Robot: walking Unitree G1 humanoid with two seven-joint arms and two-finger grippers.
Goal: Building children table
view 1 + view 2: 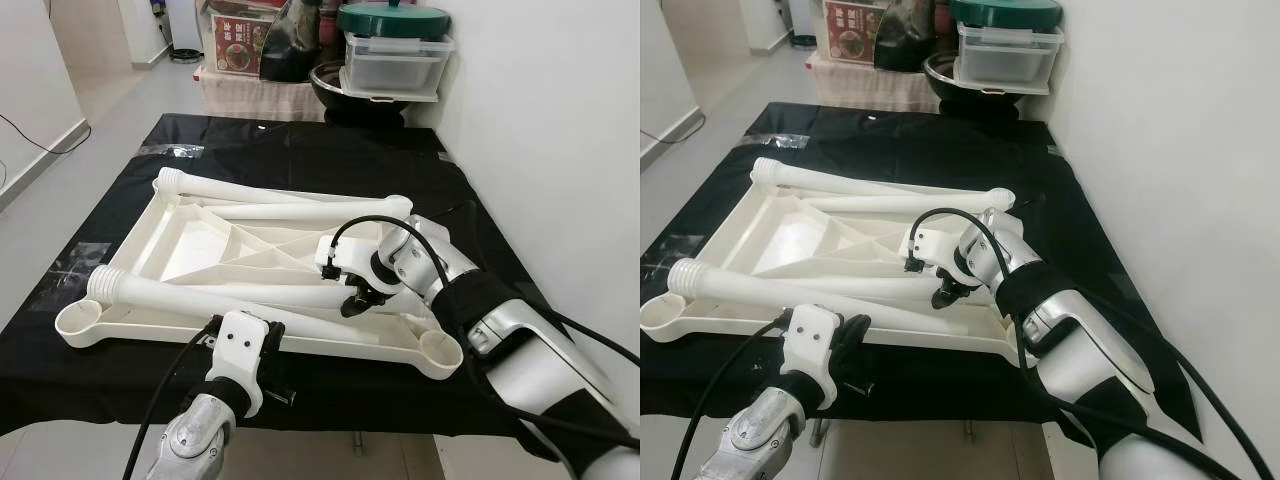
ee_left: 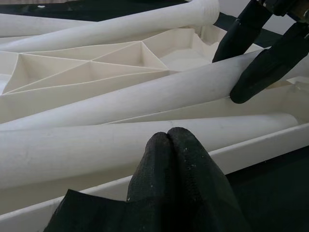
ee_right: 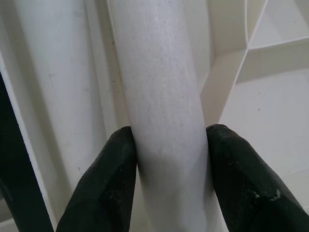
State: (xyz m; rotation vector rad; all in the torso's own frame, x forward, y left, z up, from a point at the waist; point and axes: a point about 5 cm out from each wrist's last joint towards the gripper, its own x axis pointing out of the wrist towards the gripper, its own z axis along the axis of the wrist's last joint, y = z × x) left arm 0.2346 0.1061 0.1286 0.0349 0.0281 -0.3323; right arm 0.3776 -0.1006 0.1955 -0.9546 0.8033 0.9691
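Observation:
A white plastic tabletop (image 1: 190, 245) lies upside down on a table covered with a black sheet (image 1: 300, 150). Several white legs lie across it. My right gripper (image 1: 358, 300) is shut on one leg (image 1: 220, 295), just behind the one with a threaded end at the near left; the wrist view shows both fingers (image 3: 106, 179) pressed against the leg's (image 3: 164, 96) sides. My left gripper (image 2: 169, 140) is shut with nothing in it and sits at the tabletop's near rim (image 1: 330, 345). Two more legs (image 1: 280, 193) lie along the far side.
Round corner sockets stand at the near left (image 1: 80, 320) and near right (image 1: 440, 350) of the tabletop. A clear container (image 1: 395, 60), a green-lidded pot (image 1: 395, 20) and a dark bowl (image 1: 345, 90) stand behind the table. A white wall (image 1: 550, 150) runs close on the right.

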